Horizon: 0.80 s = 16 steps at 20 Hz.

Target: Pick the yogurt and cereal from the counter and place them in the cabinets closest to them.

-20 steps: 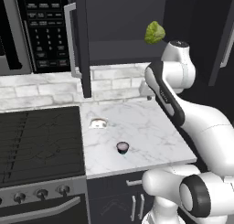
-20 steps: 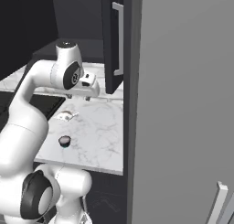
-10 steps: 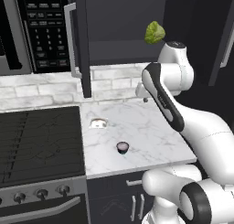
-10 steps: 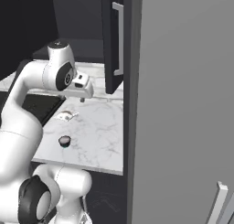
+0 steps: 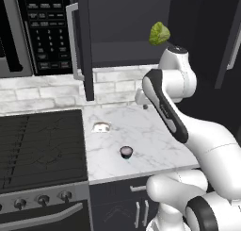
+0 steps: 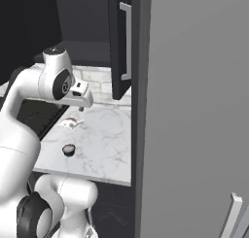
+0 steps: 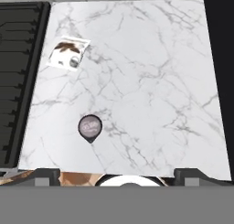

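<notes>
The yogurt (image 5: 126, 152) sits near the front of the counter (image 5: 155, 136), with a flat white packet (image 5: 101, 127) lying further back toward the stove (image 5: 37, 150). The gripper (image 6: 81, 107) hangs high above them, fingers spread wide apart and holding nothing.

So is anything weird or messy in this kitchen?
Yes. A green leafy lump seems to float in mid-air in front of the open cabinet, above the robot's arm, touching nothing. No spill on the counter: the yogurt stands upright, and a flat white packet lies near the stove.
</notes>
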Motion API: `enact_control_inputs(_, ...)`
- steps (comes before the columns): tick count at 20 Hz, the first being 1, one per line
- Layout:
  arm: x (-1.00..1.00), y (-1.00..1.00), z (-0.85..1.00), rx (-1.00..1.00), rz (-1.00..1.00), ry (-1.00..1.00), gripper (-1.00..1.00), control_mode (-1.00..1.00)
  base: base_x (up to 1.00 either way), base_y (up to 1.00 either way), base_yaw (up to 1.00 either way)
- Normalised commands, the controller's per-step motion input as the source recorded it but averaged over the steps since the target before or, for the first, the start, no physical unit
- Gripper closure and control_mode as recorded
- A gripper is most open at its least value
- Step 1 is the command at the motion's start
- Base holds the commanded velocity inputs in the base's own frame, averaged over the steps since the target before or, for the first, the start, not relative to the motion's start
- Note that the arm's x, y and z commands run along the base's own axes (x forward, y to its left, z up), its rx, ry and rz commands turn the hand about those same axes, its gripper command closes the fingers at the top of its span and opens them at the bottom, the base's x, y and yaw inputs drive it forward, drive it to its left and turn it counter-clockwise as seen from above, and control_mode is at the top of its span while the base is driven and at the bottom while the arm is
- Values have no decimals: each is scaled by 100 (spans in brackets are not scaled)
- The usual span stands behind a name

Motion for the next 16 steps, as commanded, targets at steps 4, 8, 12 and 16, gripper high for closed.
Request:
enact_control_inputs(4, 0, 4, -3, 5, 0, 0, -100, -100, 0, 0, 0)
enact_control_inputs(8, 0, 9, -10, 2, 0, -1, -100, -100, 0, 0, 0)
enact_control_inputs(12, 0, 12, -15, 1, 0, 0, -100, -100, 0, 0, 0)
enact_control_inputs(16, 0, 17, -33, 0, 0, 0, -100, -100, 0, 0, 0)
